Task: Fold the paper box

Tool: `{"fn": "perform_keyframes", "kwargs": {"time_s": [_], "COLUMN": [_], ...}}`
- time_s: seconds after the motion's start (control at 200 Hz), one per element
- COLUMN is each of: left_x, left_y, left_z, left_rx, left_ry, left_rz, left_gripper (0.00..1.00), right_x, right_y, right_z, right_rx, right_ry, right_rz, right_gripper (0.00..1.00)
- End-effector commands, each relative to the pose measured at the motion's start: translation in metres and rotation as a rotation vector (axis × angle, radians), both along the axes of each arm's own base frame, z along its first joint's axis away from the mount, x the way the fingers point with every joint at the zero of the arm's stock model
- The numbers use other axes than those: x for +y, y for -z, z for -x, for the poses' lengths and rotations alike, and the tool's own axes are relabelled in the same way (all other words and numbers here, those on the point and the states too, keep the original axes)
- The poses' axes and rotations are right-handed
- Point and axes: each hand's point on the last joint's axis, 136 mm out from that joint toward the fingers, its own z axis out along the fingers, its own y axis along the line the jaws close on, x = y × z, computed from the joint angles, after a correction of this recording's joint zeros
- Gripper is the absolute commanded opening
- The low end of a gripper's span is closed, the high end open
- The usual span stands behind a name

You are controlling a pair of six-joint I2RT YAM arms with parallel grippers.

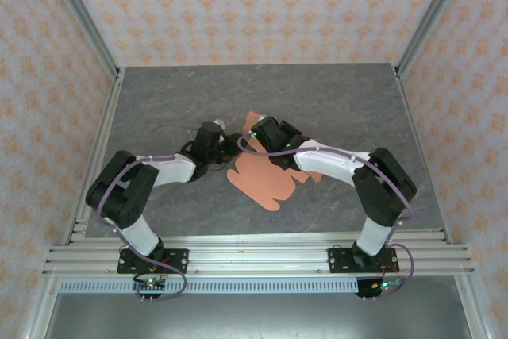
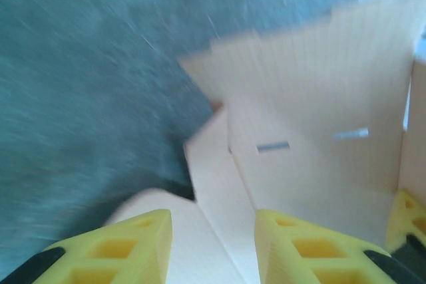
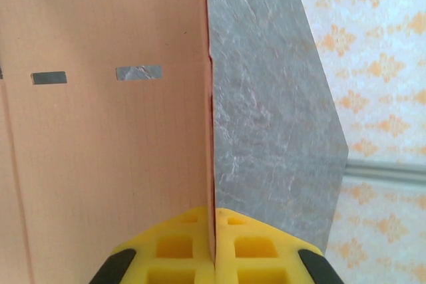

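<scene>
Grey marbled table carrying one salmon-orange card sheet.
The table (image 1: 159, 101) has a dark grey, stone-patterned top. The paper box (image 1: 262, 182), still a die-cut sheet with rounded flaps, lies near the table's middle, and its flat part spreads toward 6 o'clock. At the sheet's 12 o'clock end a panel is raised off the surface. Two small slots cut through the card show grey behind them.

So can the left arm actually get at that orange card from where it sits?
Probably yes. The left gripper is open with the paper box right at its fingertips, a flap lying between them and nothing in the way. The right gripper pinches a different, upright edge.
</scene>
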Motion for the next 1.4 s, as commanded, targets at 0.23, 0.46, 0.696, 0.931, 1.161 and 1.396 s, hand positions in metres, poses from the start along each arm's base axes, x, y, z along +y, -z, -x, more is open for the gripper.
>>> {"fn": "perform_keyframes", "kwargs": {"time_s": [0.23, 0.46, 0.696, 0.931, 1.161, 1.396], "left_x": [0.033, 0.0, -0.034, -0.035, -0.029, -0.048], "left_y": [-0.054, -0.059, -0.046, -0.022, -0.01, -0.011], "left_z": [0.002, 0.005, 0.007, -0.012, -0.016, -0.016], "left_rx": [-0.181, -0.25, -0.341, -0.289, -0.248, -0.271], "left_ry": [0.151, 0.341, 0.51, 0.482, 0.45, 0.505], "left_rz": [-0.263, -0.217, -0.425, -0.499, -0.551, -0.485], "left_gripper": [0.51, 0.58, 0.63, 0.64, 0.64, 0.63], "right_x": [0.002, -0.006, -0.006, -0.006, -0.007, -0.008], "right_y": [-0.03, -0.039, -0.044, -0.041, -0.042, -0.041], "right_z": [-0.006, -0.001, 0.0, 0.0, 0.0, -0.001], "right_rx": [0.161, 0.202, 0.241, 0.258, 0.256, 0.26], "right_ry": [-0.19, -0.196, -0.197, -0.192, -0.19, -0.18], "right_rz": [-0.213, -0.312, -0.348, -0.349, -0.345, -0.342], "right_gripper": [0.0, 0.0, 0.0, 0.0, 0.0, 0.0]}}
